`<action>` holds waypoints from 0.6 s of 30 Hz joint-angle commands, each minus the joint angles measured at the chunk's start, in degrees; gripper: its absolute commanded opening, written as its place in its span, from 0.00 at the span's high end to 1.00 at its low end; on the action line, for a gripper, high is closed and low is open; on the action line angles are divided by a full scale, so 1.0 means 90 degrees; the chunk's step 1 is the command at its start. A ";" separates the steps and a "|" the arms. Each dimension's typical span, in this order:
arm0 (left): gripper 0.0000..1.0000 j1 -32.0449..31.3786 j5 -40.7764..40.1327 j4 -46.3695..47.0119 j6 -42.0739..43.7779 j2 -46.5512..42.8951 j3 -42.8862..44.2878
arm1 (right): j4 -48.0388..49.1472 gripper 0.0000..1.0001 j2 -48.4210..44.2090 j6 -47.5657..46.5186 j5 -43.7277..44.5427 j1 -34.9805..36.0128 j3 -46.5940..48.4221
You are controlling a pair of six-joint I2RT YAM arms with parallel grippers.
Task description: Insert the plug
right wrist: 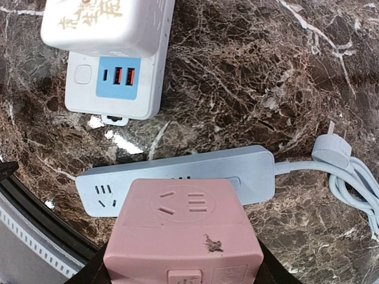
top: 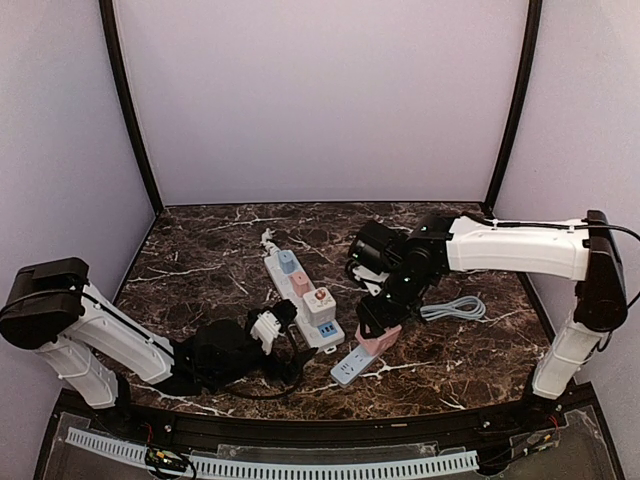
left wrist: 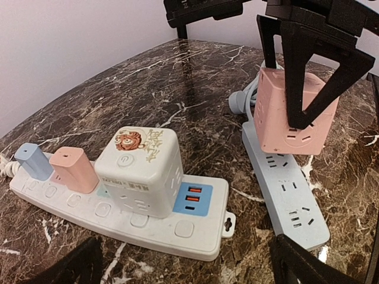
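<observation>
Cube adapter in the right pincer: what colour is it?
The cube adapter is pink, clearest in the right wrist view.

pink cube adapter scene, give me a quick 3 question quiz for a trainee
1. True or false: the right gripper grips the pink cube adapter over the blue power strip.
2. How many things are plugged into the white power strip? A) one B) three C) five
3. Fill in: the USB ports on the white power strip sit on a ____ panel.

Key: 1 true; 2 B; 3 blue
</observation>
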 commanded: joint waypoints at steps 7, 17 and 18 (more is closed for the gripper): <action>0.02 0.0082 0.0143 0.0350 0.0127 0.0290 0.0098 | 0.0488 1.00 0.0178 -0.0314 -0.0313 -0.0188 -0.0083; 0.02 0.0087 0.0157 0.0394 0.0127 0.0251 0.0021 | 0.0443 1.00 0.0083 -0.0128 -0.0359 -0.0186 -0.0205; 0.03 0.0087 0.0159 0.0407 0.0127 0.0248 0.0014 | 0.0445 1.00 0.0074 -0.0094 -0.0359 -0.0185 -0.0234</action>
